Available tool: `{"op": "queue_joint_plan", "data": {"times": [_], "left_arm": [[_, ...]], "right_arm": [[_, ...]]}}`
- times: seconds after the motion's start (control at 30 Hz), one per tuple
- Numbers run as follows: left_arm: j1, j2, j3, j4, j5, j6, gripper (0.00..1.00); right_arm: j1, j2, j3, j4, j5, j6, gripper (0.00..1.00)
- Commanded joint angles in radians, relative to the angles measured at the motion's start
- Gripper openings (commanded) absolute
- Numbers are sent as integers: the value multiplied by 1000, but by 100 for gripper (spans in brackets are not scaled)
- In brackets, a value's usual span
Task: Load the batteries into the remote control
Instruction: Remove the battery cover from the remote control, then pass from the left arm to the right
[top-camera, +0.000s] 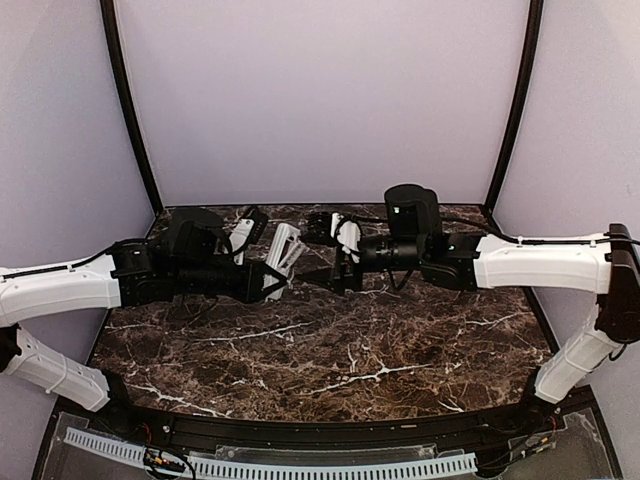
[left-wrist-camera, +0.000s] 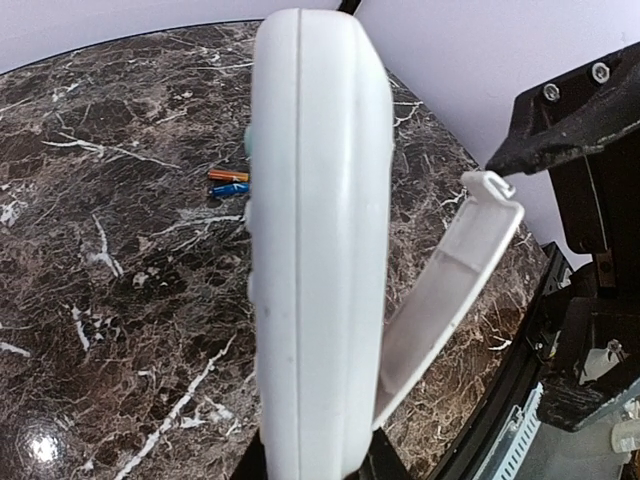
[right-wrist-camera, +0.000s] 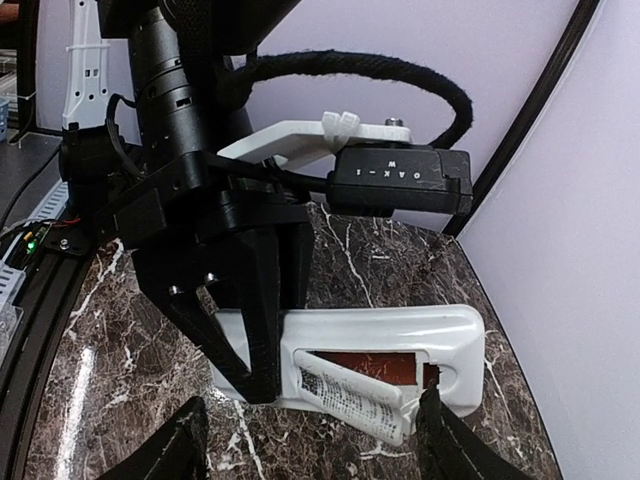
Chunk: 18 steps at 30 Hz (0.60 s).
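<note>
The white remote control (left-wrist-camera: 315, 250) is clamped edge-up in my left gripper (left-wrist-camera: 320, 468), whose black fingers show only at its lower end. Its battery cover (left-wrist-camera: 450, 290) hangs open to the right. In the right wrist view the remote's back (right-wrist-camera: 400, 335) faces the camera with the compartment (right-wrist-camera: 370, 365) open and reddish-brown inside, no battery visible in it. My right gripper (right-wrist-camera: 315, 450) is open just in front of it, its right fingertip (right-wrist-camera: 445, 430) beside the compartment's end. The orange-red battery (left-wrist-camera: 228, 176) and the blue battery (left-wrist-camera: 230, 188) lie side by side on the table.
Both arms meet above the back middle of the dark marble table (top-camera: 330, 350), the remote (top-camera: 285, 248) between the left gripper (top-camera: 262, 280) and the right gripper (top-camera: 338, 270). Lilac walls close in the back and sides. A black raised rim (top-camera: 300, 425) runs along the near edge.
</note>
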Motion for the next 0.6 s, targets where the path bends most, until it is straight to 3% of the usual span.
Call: {"op": "queue_joint_plan", "data": {"times": [0.0,0.2,0.57], "left_arm": [[5,-11,38,-28,-91,33,0],[20,38,64,-118,-183,64,0],[61,65,55,-128,-227,116,0]], "right_arm": [[5,6,-22,-13,25,36,69],[-23,59,-10,7,135,91,73],[-53,95,-36,-48,159,132,76]]}}
